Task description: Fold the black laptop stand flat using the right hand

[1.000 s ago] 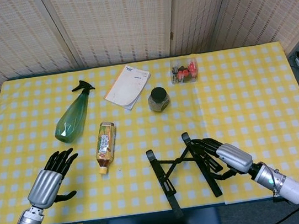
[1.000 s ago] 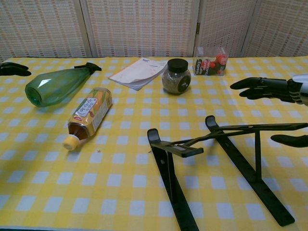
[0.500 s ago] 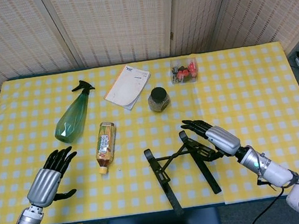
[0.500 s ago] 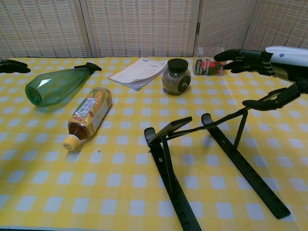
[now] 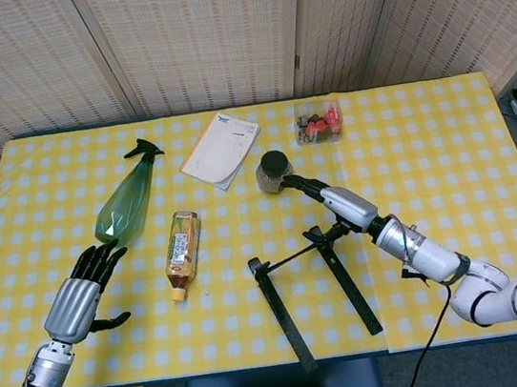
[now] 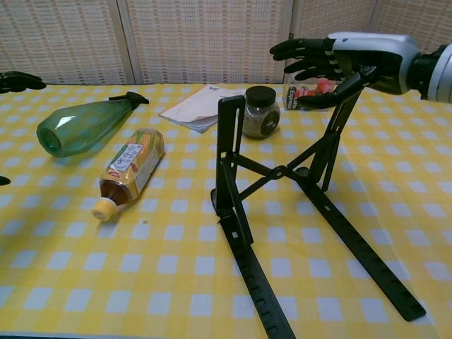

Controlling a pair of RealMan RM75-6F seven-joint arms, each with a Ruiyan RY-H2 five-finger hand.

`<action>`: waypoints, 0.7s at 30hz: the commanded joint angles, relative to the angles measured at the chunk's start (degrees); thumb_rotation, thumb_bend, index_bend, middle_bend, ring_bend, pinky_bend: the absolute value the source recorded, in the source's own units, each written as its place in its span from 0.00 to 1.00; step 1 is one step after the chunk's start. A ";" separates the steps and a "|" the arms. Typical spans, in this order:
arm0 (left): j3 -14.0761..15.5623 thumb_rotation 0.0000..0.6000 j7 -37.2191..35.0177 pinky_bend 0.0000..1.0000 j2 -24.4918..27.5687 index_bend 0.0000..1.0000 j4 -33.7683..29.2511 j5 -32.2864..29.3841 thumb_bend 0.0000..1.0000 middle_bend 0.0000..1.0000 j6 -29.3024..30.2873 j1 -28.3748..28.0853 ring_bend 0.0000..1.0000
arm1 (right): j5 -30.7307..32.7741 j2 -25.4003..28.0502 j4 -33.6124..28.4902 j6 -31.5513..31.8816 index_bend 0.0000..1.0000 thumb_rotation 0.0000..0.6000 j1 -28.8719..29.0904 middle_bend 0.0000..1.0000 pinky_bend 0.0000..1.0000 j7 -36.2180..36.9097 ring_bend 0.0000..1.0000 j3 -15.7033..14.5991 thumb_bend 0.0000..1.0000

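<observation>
The black laptop stand (image 5: 275, 299) (image 6: 245, 263) sits at the table's front middle, its two base rails flat on the cloth. Its upper frame now stands almost upright on crossed struts. My right hand (image 5: 342, 206) (image 6: 344, 56) is raised over the stand's right side. The top of the right strut runs in between its thumb and palm, while the other fingers stretch out towards the jar. My left hand (image 5: 79, 299) hovers over the front left of the table, fingers apart, holding nothing.
A black-lidded jar (image 5: 275, 171) (image 6: 259, 111) stands just beyond the right fingertips. Further back are a clear box of red items (image 5: 319, 122) and a white notebook (image 5: 221, 149). A green spray bottle (image 5: 125, 204) and a tea bottle (image 5: 183, 252) lie to the left on the yellow checked table (image 5: 427, 160).
My right hand has risen and moved back towards the jar, pulling the stand's upper frame from low and tilted to nearly upright. The left hand has hardly moved.
</observation>
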 commanded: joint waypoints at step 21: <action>-1.42 1.00 -11.22 0.00 -1.41 0.01 -1.20 1.11 0.13 0.03 -1.53 -4.06 0.06 | 3.61 -0.43 1.30 -1.98 0.00 1.00 1.28 0.00 0.00 2.83 0.03 1.99 0.40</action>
